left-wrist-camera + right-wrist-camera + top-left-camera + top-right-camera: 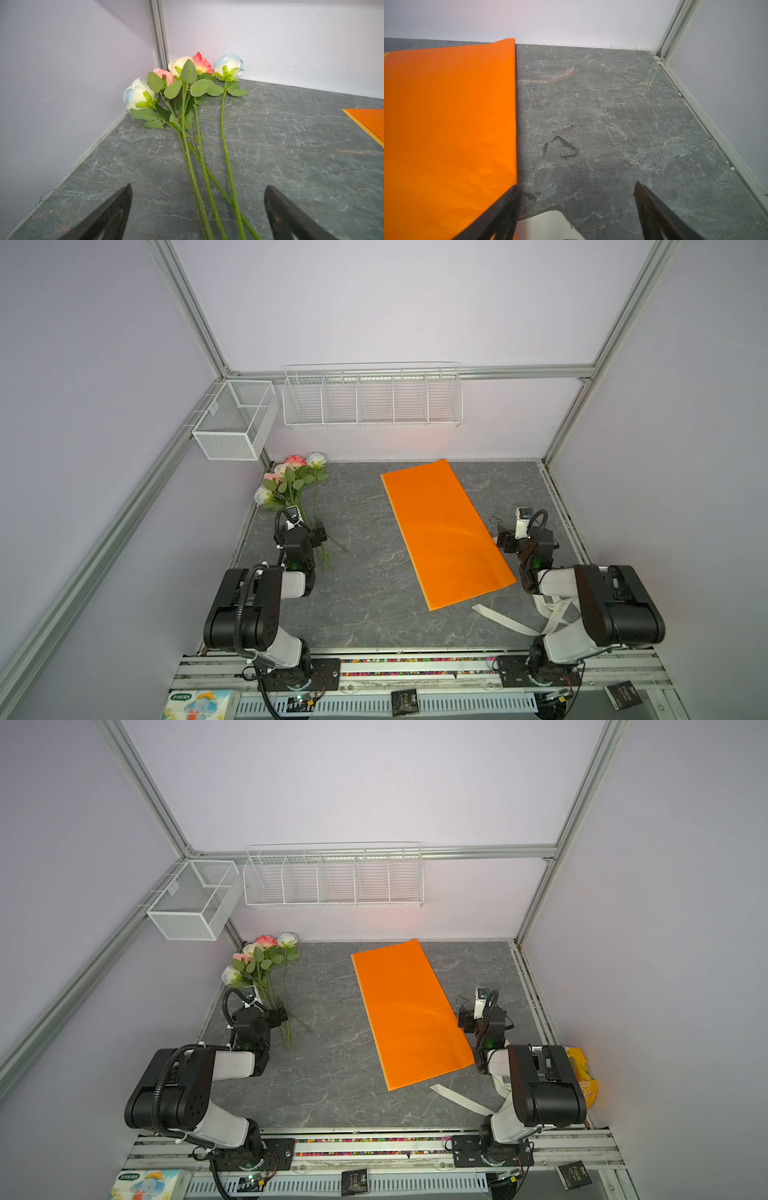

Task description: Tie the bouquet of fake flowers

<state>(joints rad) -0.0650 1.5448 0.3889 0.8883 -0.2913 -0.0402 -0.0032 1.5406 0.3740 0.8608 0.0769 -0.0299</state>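
The left gripper (198,188) is hovering wide open over the bouquet of fake flowers (188,87), stems running between its jaws, blooms lying out ahead. Meanwhile the right gripper (575,185) is sitting wide open too, holding nothing, orange sheet (446,124) just beside one finger.

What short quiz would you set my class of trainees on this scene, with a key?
1. True or false: the left pincer is shut on the bouquet of fake flowers.
2. The orange wrapping sheet is: A rolled up; B flat on the table; C draped over the flowers.
3. How many rose heads does the bouquet show in the left wrist view?
Key: 1 false, it stands open; 2 B; 3 five.
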